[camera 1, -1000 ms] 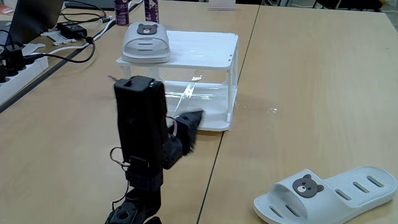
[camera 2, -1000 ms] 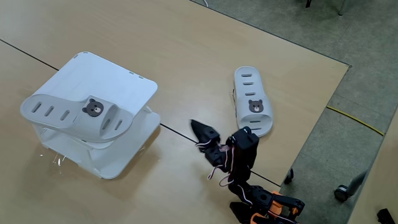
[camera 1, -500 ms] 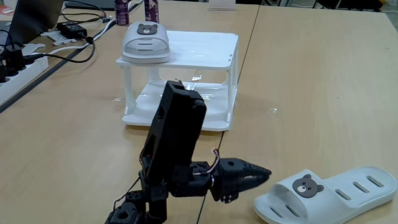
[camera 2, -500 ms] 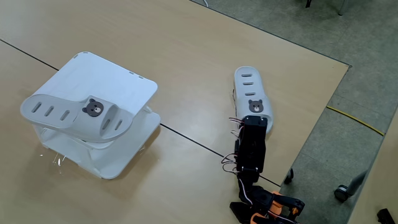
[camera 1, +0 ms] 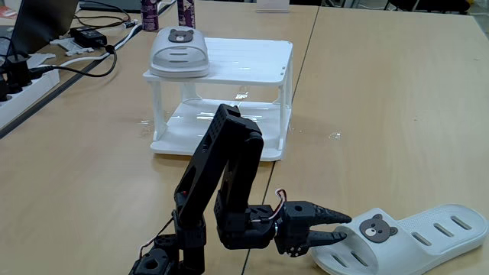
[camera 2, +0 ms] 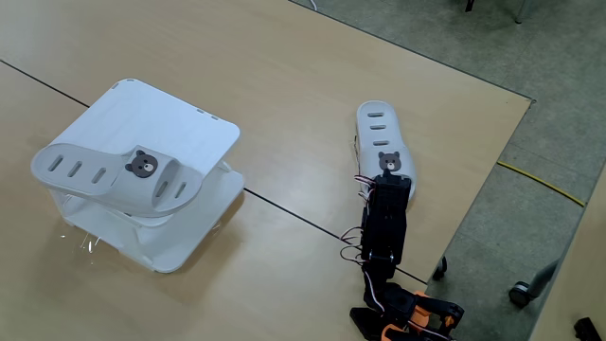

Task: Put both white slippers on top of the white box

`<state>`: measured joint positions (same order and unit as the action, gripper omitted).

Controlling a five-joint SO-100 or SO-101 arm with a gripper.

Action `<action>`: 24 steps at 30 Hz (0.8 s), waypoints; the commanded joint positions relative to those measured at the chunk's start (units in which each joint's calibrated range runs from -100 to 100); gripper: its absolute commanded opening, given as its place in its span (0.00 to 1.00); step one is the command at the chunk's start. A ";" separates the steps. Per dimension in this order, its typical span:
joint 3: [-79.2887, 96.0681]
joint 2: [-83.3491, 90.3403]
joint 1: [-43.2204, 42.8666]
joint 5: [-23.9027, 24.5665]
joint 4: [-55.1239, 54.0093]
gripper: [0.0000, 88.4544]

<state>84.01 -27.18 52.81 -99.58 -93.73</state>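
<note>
A: Slippers? 
B: Two white slippers, rubbery, bear badge, oval vents. One (camera 1: pixel 179 51) lies on the white box's (camera 1: pixel 252 61) top shelf along its left end; the other (camera 1: pixel 405 238) is on the table (camera 1: pixel 382 114), near right in that fixed view. 
A: Box count? 
B: One, two-tier. 
A: Gripper? 
B: The gripper (camera 1: pixel 341 228) is at the near slipper's toe, jaws slightly apart, one above and one below its edge; I cannot tell if they grip. 
A: Change? 
B: The arm has dropped lower and reached the slipper since half a second ago.
</note>
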 commanded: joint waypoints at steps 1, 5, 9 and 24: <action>-2.86 -0.63 -0.18 -0.42 -1.35 0.20; -10.17 -4.92 -0.01 -0.42 -1.26 0.25; -15.49 -6.19 -0.26 -0.42 -0.92 0.27; -34.44 -15.69 0.07 -0.42 0.64 0.27</action>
<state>54.54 -42.93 52.81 -99.58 -93.73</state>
